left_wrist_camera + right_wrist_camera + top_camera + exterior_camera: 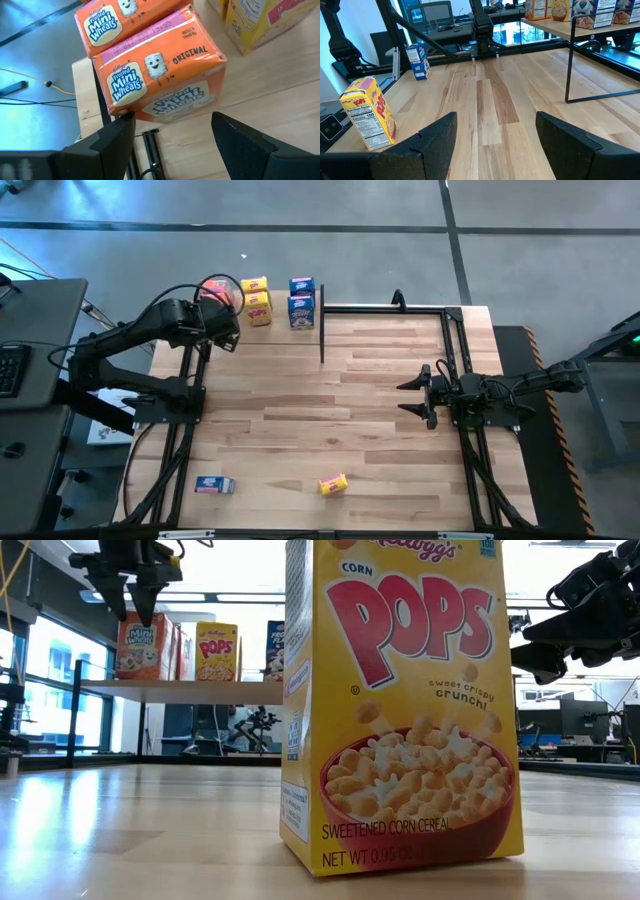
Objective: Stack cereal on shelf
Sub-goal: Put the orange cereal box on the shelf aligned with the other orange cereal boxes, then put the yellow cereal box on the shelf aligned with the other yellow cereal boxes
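Two orange-red cereal boxes (155,75) stand one behind the other at the left end of the shelf (190,690). Yellow boxes (257,300) and blue boxes (302,300) stand to their right on it. My left gripper (172,135) hangs open at the near orange-red box, a finger off either side of its near end, slanting down; in the low view its tips (130,600) overlap the top of the box. My right gripper (408,396) waits open over the table's right side. A yellow box (333,484) and a blue box (214,485) rest on the tabletop near the front edge.
The shelf's thin black post (322,330) and rail (385,308) stand at the far side. The tabletop's middle (330,410) lies between the arms. The yellow box (400,710) stands upright close to the low camera. A desk with a keyboard (10,370) is off the left edge.
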You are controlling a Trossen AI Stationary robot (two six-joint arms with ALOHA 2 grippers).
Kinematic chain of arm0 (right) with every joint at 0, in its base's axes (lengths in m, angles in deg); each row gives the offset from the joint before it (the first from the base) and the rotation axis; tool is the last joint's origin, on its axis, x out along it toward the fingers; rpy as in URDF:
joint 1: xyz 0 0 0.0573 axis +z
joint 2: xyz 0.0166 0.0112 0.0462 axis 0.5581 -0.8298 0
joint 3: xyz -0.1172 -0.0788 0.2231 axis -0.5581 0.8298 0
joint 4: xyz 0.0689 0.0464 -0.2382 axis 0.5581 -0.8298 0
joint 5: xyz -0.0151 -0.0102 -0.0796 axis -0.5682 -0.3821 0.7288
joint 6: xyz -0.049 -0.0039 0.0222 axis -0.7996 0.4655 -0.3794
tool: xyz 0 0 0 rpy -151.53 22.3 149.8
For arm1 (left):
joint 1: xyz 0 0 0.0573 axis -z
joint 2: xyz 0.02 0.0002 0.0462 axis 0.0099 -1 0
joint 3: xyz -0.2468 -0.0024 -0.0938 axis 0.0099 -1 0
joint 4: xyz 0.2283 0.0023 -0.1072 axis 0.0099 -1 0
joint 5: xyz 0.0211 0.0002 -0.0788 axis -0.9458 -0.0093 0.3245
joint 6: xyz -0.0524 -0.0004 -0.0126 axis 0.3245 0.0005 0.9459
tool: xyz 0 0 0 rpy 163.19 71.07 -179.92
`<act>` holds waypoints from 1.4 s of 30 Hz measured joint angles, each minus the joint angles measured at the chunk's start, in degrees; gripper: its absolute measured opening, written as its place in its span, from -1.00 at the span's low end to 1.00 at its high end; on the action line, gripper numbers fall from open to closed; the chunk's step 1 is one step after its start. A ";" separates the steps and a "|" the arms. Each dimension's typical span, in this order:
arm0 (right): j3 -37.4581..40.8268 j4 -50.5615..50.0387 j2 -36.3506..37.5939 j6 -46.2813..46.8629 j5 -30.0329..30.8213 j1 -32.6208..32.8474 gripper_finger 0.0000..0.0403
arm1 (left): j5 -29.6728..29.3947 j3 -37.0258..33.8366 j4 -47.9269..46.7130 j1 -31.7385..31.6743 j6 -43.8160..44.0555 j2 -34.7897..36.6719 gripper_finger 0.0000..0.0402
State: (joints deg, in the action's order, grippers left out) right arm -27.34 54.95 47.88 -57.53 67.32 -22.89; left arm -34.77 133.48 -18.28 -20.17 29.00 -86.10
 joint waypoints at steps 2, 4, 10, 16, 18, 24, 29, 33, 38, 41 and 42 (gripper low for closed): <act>-0.01 0.00 0.00 -0.02 0.01 0.00 0.31 | 0.15 0.00 0.00 0.00 -0.01 0.02 0.26; 0.00 0.00 0.00 0.00 0.02 0.00 0.31 | 0.67 0.00 -0.08 0.00 0.01 0.02 0.26; 0.00 0.00 0.00 -0.01 0.00 0.00 0.31 | 2.06 0.00 -0.40 1.04 0.67 1.26 0.26; 0.00 0.00 0.00 0.00 0.00 0.00 0.31 | 2.29 0.02 -0.04 5.76 1.00 3.64 0.26; 0.00 0.00 0.00 0.00 0.00 -0.02 0.31 | 2.95 0.02 1.08 8.18 1.01 3.85 0.26; -0.01 0.00 0.00 0.00 0.00 0.00 0.31 | 3.09 0.02 7.74 15.62 0.64 3.67 0.26; 0.00 0.00 -0.02 0.00 0.00 -0.02 0.31 | 3.14 0.02 13.02 19.83 -1.98 3.41 0.26; 0.00 0.00 0.00 -0.02 0.00 0.00 0.31 | 3.20 0.02 15.56 22.62 -2.01 3.25 0.26; -0.02 0.00 0.00 -0.02 0.00 0.00 0.31 | 3.46 0.02 17.67 25.72 -1.96 3.03 0.26; -0.01 0.00 0.00 -0.01 0.01 0.00 0.31 | 5.16 0.02 20.04 27.28 -1.99 3.00 0.26; 0.00 0.00 0.00 0.00 0.00 0.00 0.31 | 5.62 0.02 20.85 27.84 -1.96 2.88 0.26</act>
State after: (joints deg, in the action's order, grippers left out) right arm -27.34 54.95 47.88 -57.53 67.32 -22.89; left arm -29.15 133.50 2.57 7.68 27.04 -83.22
